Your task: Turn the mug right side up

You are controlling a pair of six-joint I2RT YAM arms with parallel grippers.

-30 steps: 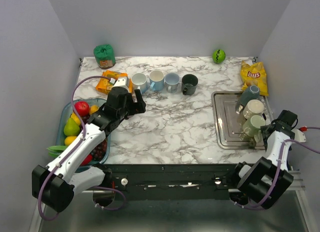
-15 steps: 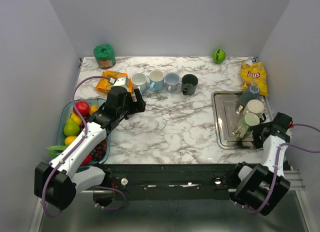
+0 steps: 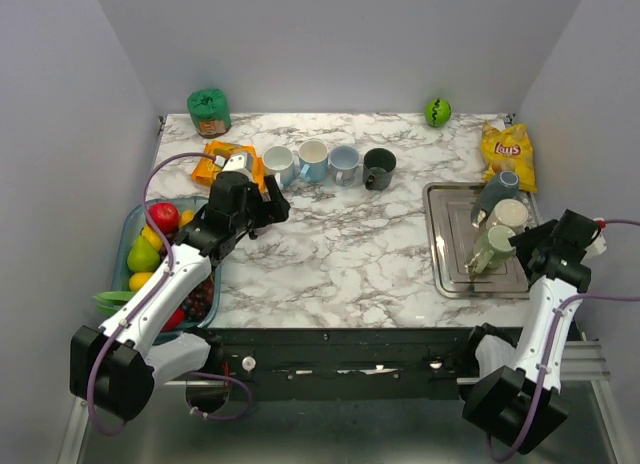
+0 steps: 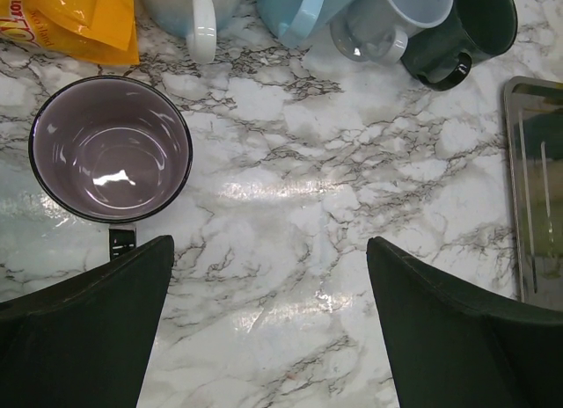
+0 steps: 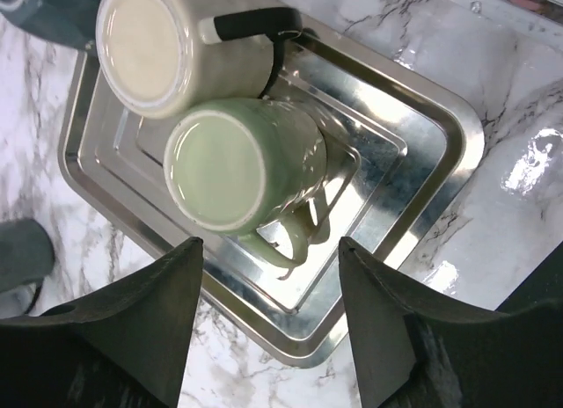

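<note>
**Green mug: bottom-up in the tray, right fingers spread above it**

Green mug (image 5: 237, 166) sits in the metal tray (image 3: 447, 274) at the right side of the table, nearest of three mugs there. Pale green, glossy, plain. Its flat base faces up at the right wrist camera, mouth down on the tray floor. Handle points toward the near edge of the tray. Whether it stands quite square on its rim I cannot tell.

Left to right across the table:

- Fruit bowl (image 3: 128, 224) at the left edge, holding red, green and yellow fruit.
- Green bag (image 3: 209, 109) in the back left corner.
- Orange packet (image 3: 222, 156) just in front of it.
- Left gripper (image 4: 268, 250) hangs over bare marble near the packet, fingers spread wide with nothing between them. A purple-grey mug (image 4: 110, 149) stands upright just beside its left finger.
- Row of four upright mugs toward the back: white mug (image 3: 278, 164), light blue mug (image 3: 313, 160), grey-blue mug (image 3: 344, 163), dark green mug (image 3: 379, 168), close together.
- Green ball (image 3: 437, 111) at the back wall.
- Chip bag (image 3: 506, 149), yellow, behind the tray.
- In the tray, back to front: dark blue mug (image 3: 497, 191), cream mug (image 5: 180, 47) with a dark handle, then the green one. The cream mug is also base up and lies just beside the green mug. Contact unclear.
- Right gripper (image 5: 268, 250) hovers over the near right part of the tray, fingers parted wide, gripping nothing. The green mug's handle shows in the gap between them, with no contact visible.
</note>
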